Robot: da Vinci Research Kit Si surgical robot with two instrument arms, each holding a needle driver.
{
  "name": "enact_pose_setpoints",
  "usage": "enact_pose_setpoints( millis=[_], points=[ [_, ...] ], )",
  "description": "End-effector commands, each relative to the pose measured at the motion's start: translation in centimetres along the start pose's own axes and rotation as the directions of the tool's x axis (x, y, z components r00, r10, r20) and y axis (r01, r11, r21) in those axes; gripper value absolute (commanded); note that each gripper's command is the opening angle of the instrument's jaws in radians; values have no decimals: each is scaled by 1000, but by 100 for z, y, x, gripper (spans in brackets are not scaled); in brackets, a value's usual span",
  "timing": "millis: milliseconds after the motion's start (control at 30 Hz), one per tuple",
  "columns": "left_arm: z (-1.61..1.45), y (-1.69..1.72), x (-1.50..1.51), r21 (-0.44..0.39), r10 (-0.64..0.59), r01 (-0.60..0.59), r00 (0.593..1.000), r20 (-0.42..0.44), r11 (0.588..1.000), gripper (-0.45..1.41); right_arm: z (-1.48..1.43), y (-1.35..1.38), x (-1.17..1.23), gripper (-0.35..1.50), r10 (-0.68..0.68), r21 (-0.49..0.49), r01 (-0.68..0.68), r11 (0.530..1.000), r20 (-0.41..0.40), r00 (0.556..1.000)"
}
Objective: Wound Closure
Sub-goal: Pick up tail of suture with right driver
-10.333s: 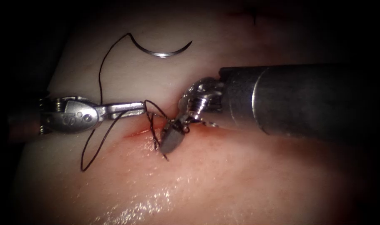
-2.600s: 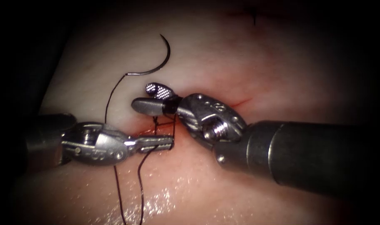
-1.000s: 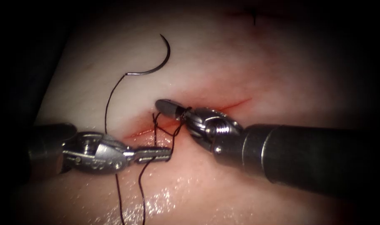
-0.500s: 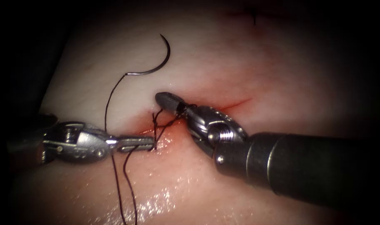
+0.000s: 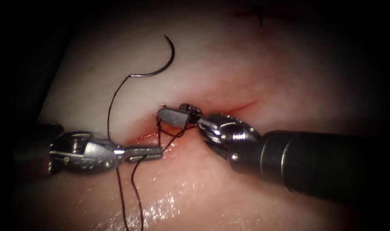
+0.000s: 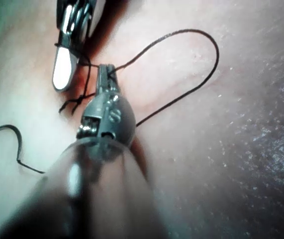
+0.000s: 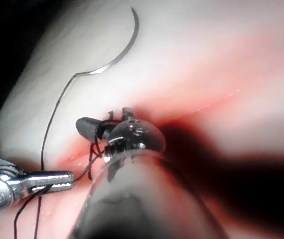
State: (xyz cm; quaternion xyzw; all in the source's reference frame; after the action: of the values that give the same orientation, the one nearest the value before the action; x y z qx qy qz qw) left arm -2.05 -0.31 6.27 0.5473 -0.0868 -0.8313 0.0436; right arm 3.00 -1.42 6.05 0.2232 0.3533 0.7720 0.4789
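Endoscope view. Tissue (image 5: 254,68): pale, with the cut (image 5: 190,119) running across the middle and red fluid (image 5: 177,137) along it. Needle (image 5: 162,60): lies free on the tissue above the cut, held by neither tool, not in the tissue. Thread (image 5: 111,107): trails from the needle's blunt end down to the cut, tangled there, two strands running on toward the lower edge. Left tool (image 5: 154,152): fingers clenched on the thread just below the cut. Right tool (image 5: 174,114): fingers parted slightly over the cut, thread wrapped round them; whether they grip it cannot be told.
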Motion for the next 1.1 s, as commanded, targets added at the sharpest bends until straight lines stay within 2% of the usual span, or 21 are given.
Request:
enact_pose_setpoints(
  millis=[33,200,267,300,367,500,533,567,600,733,1100],
  points=[
    [8,1,-3,-2,-3,3,1000,-4,1000,-45,17,1,-8,138,15,13,-15,1000,7,1000],
    [13,8,-4,-12,-1,1,1000,-5,1000,-45,25,-2,-16,140,32,30,-32,999,23,999],
    [13,9,-5,-11,-6,6,1000,-6,1000,-45,25,-5,-16,126,33,37,-34,999,33,999],
    [13,10,-5,-14,-4,4,1000,-4,1000,-45,25,-6,-17,111,45,45,-47,998,47,998],
    [13,10,-6,-14,-4,4,1000,-5,1000,-45,24,-7,-18,108,62,48,-65,997,54,997],
    [12,12,-8,-14,-12,12,1000,-6,1000,-45,23,-10,-21,79,60,53,-63,997,60,996],
    [12,12,-8,-14,-12,12,1000,-6,1000,-45,23,-10,-21,66,66,52,-69,996,60,996],
    [11,13,-8,-14,-12,12,1000,-6,1000,-45,22,-9,-21,37,71,54,-74,996,64,995],
    [11,13,-8,-15,-12,11,1000,-7,1000,-45,20,-8,-20,-35,81,32,-84,996,71,994],
    [9,12,-10,-17,-11,10,1000,-9,1000,-45,18,-4,-17,-35,80,-28,-78,997,77,994],
    [-4,13,-16,-22,-18,17,1000,-9,1000,-45,5,-12,-5,-35,-18,77,18,997,-7,1000]
  ],
)
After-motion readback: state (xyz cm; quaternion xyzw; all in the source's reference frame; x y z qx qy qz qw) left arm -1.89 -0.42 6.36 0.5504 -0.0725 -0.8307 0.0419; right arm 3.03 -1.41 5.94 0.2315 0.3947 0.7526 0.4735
